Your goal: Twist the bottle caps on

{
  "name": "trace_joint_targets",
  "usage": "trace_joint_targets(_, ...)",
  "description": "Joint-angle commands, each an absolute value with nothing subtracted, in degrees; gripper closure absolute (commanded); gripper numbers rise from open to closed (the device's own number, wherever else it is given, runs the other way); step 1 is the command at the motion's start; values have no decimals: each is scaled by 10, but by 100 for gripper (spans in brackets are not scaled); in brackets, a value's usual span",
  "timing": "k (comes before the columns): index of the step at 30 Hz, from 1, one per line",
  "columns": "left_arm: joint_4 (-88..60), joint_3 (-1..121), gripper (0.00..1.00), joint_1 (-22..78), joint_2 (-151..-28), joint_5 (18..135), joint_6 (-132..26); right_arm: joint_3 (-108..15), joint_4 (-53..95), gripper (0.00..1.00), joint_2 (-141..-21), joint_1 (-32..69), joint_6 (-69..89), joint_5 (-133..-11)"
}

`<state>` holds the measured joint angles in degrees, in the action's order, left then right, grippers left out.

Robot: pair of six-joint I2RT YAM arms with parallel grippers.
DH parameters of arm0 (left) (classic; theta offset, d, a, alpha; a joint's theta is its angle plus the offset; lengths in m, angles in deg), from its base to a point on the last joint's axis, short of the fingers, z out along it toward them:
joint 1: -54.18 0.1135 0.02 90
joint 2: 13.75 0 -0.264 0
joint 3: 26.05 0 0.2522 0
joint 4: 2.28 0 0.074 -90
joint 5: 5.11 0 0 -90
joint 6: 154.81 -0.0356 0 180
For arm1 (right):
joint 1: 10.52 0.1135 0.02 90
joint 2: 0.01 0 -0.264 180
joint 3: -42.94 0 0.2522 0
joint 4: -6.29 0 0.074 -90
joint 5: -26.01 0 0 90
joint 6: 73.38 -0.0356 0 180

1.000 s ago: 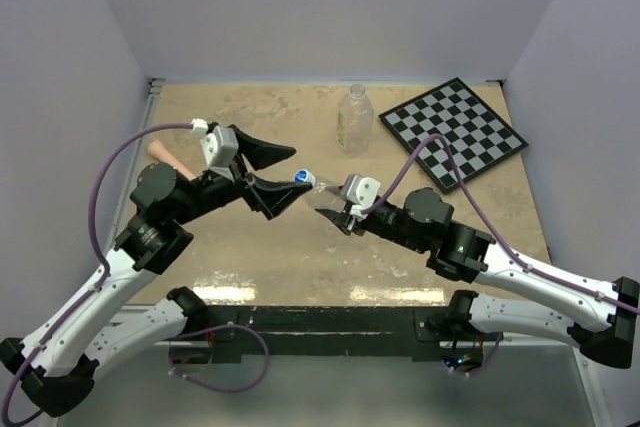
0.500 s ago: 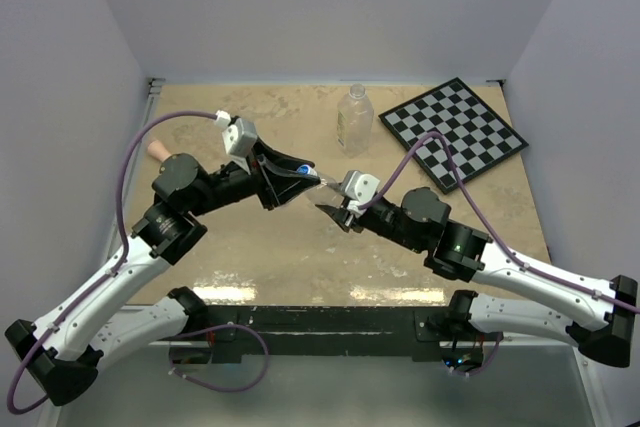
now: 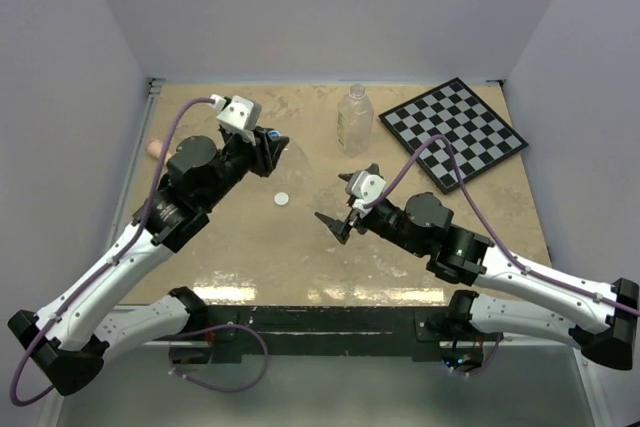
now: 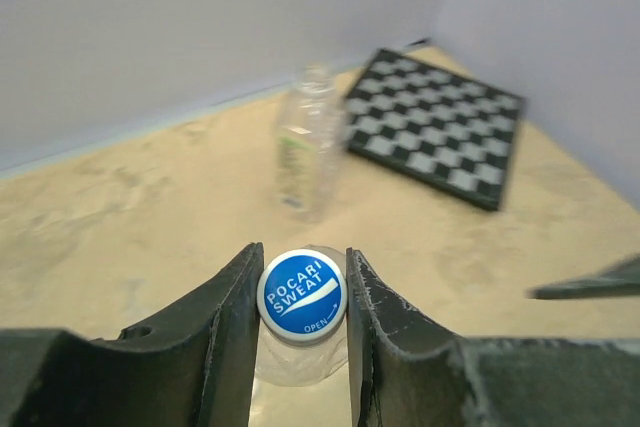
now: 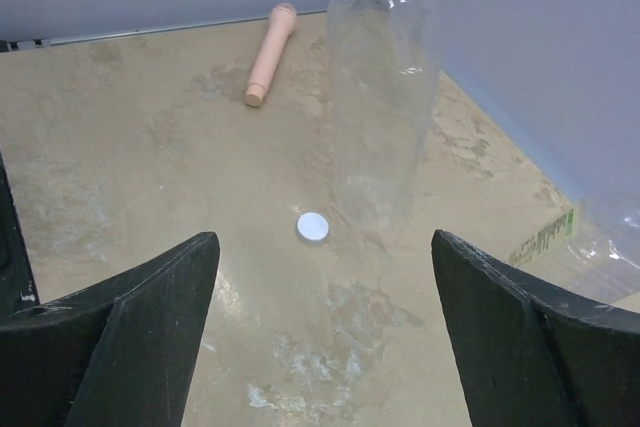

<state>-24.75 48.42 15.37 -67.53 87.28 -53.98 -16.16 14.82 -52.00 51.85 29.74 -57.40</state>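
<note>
Between the left jaws sits the blue cap (image 4: 302,295).

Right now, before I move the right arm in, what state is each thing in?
Blue cap: on the held bottle, clamped by the left gripper, jaws shut.
Held bottle: hanging from that cap.
White cap: loose on the table.
Standing bottle: upright, no cap seen.
Right gripper: open, empty.

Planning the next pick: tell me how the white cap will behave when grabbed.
The white cap lies flat on the smooth table, so it would probably slide, not roll. Small and low, it is likely light and may skid away when pinched.
</note>
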Motion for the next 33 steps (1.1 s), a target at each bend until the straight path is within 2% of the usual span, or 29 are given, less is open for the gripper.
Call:
trace_joint_targets(1,-268,490,100,159,-716,1104,-644,-150,114,9,-492,520,279,-520)
trace_joint_targets(4,-262,499,100,191,-764,1120,-671,-145,114,8,-486,520,276,-504)
trace_joint_targets(7,-230,492,100,266,-798,1056,-653,-142,115,8,-484,521,275,-498)
trace_joint_targets(11,-182,475,100,321,-831,1053,-653,-135,114,8,-476,520,273,-491)
trace_joint_targets(17,-118,448,100,419,-861,969,-597,-133,114,8,-475,521,274,-489)
trace_joint_targets(33,-39,386,98,479,-899,886,-587,-130,111,8,-478,520,275,-490)
